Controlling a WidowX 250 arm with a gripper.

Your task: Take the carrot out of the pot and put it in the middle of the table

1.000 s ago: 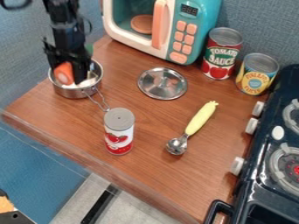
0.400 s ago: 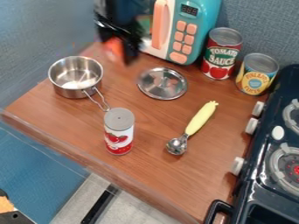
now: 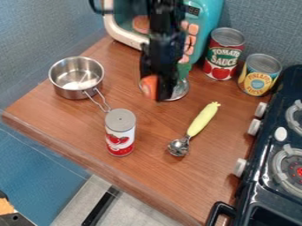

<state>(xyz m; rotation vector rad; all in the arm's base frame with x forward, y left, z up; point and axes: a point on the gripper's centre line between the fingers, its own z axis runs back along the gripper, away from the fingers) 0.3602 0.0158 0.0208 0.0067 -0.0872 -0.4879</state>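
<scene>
My gripper (image 3: 158, 90) hangs over the metal lid near the back middle of the table, shut on the carrot. The orange carrot (image 3: 149, 86) is held at the gripper's lower end, with green leaves showing at the right of the gripper. The silver pot (image 3: 77, 92) stands at the table's left side, its wire handle pointing toward the front right; no carrot is in it. The wooden table (image 3: 156, 137) lies below the gripper.
A metal lid (image 3: 180, 90) lies partly behind the gripper. Nearby are a red-white can (image 3: 120, 134), a yellow-handled scoop (image 3: 200, 120), a tomato can (image 3: 223, 55), a pineapple can (image 3: 259, 76), a toy microwave (image 3: 203, 26) and a stove (image 3: 268, 176) at the right.
The gripper has lifted the carrot out of the pot and carried it rightward, past the front of the microwave, to above the lid. The pot stands where it was.
</scene>
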